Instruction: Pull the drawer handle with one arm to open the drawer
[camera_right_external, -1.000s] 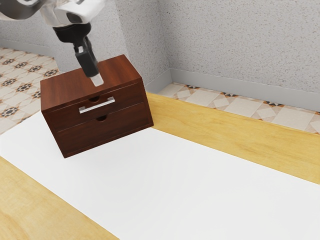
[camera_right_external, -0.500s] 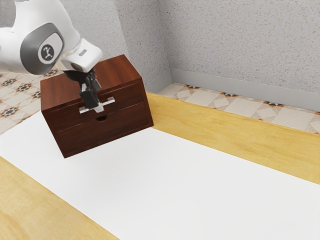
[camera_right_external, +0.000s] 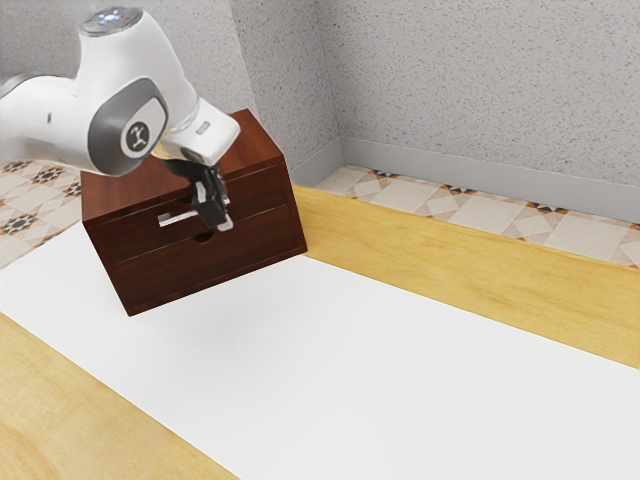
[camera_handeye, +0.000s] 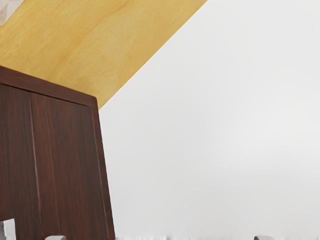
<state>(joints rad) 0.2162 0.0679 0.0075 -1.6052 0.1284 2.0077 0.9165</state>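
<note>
Drawer handle (camera_right_external: 178, 214), a pale bar on the upper drawer front (camera_right_external: 262, 190) of the dark wooden cabinet (camera_right_external: 190, 262), is being faced by the open jaws at its end toward the exterior view's right. That end is being covered by them, while the rest of the bar is being left in sight. The jaws are being kept apart, not yet on the bar. The upper drawer front is being shown flush with the lower drawer front (camera_right_external: 240, 240) beneath it, so the drawer is being read as shut.

The jaws are being carried by the white arm (camera_right_external: 120, 115), which is being reached in from the exterior view's upper left, over the cabinet's top. The cabinet is being borne by a white mat (camera_right_external: 360, 380), toward the mat's end at the exterior view's left, and the mat is being borne by the pale wooden surface (camera_right_external: 470, 275).

In the wrist view the cabinet's dark wood (camera_handeye: 55, 170) is being shown close to the camera, with the white mat (camera_handeye: 225, 125) beside it and a band of the wooden surface (camera_handeye: 90, 40) beyond. Behind the surface, patterned floor tiles (camera_right_external: 490, 212) and a grey speckled wall (camera_right_external: 460, 80) are being shown in the exterior view.
</note>
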